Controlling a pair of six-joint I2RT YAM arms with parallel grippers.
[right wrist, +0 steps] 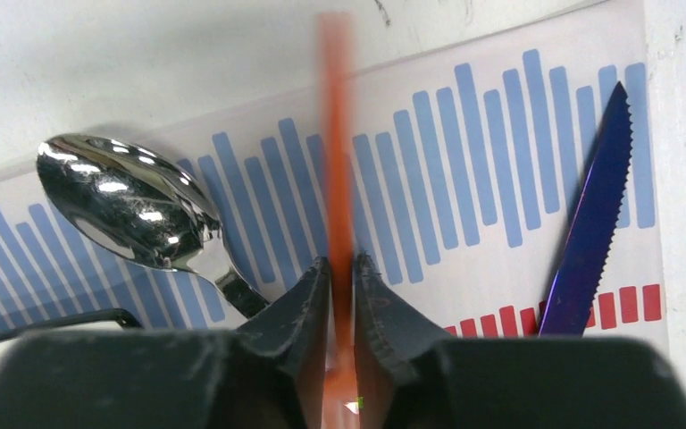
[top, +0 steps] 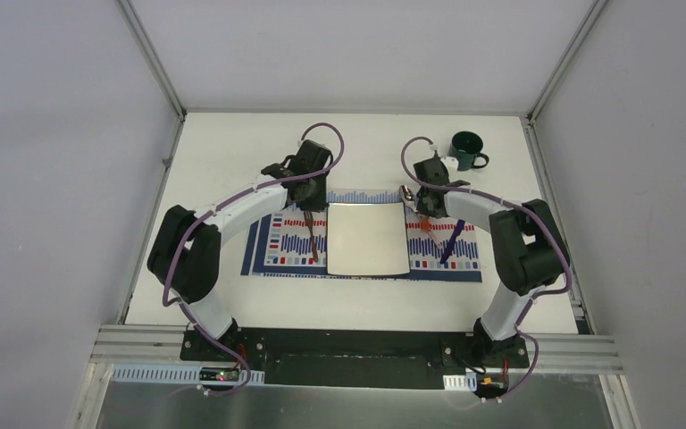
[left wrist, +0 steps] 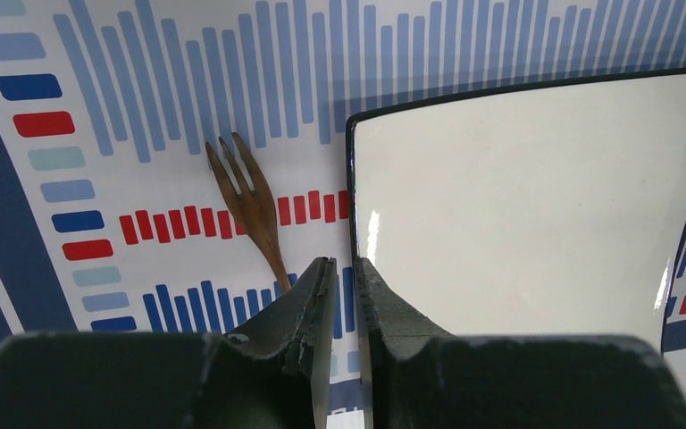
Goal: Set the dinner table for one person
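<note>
On the white dinner table (top: 232, 161) lies a striped placemat (top: 277, 255) with a square white plate (top: 368, 239) in its middle. A brown fork (left wrist: 252, 201) rests on the mat left of the plate (left wrist: 518, 197). My left gripper (left wrist: 344, 261) hovers near the fork's tine end, its jaws a narrow gap apart with only mat showing between them. My right gripper (right wrist: 341, 259) is shut on a thin orange stick (right wrist: 333, 134), blurred in view. A shiny spoon (right wrist: 125, 201) lies to its left and a purple serrated knife (right wrist: 594, 206) to its right.
A dark green mug (top: 466, 149) stands at the back right of the table, off the mat. Aluminium frame rails and white walls close in the tabletop on three sides. Both arms arch over the mat's outer ends.
</note>
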